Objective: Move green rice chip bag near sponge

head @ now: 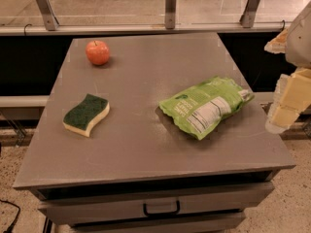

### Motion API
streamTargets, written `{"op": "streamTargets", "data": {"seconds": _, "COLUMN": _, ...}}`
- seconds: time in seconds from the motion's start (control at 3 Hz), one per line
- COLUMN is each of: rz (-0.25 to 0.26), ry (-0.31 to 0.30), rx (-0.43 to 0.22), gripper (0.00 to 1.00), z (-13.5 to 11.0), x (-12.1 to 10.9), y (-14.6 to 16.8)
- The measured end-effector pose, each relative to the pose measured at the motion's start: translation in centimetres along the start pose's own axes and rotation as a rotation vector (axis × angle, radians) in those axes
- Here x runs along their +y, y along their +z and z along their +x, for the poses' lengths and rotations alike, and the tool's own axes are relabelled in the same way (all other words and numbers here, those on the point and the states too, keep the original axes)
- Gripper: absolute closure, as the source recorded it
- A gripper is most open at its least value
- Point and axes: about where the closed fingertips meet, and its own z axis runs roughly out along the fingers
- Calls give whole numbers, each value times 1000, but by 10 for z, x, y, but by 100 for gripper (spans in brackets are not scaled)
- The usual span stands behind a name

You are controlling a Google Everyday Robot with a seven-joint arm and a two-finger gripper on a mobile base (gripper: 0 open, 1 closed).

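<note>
The green rice chip bag lies flat on the right half of the grey table, its white nutrition label facing up. The sponge, dark green on top with pale yellow foam below, lies on the left half of the table, well apart from the bag. My gripper hangs at the right edge of the view, just past the table's right side, to the right of the bag and not touching it. It holds nothing that I can see.
A red-orange apple stands at the table's far left corner. A drawer with a dark handle is under the table's front edge. A glass railing with metal posts runs behind the table.
</note>
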Motion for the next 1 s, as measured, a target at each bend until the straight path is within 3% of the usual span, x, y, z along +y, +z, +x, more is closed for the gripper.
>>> {"op": "streamTargets", "data": {"seconds": 0.33, "rz": 0, "ry": -1, "rx": 0, "gripper": 0, "z": 0, "x": 0, "y": 0}}
{"op": "streamTargets", "data": {"seconds": 0.67, "rz": -14, "ry": -76, "rx": -52, "gripper": 0, "z": -10, "x": -5, "y": 18}}
{"op": "streamTargets", "data": {"seconds": 1.0, "rz": -74, "ry": -220, "rx": -128, "gripper": 0, "z": -27, "x": -8, "y": 55}}
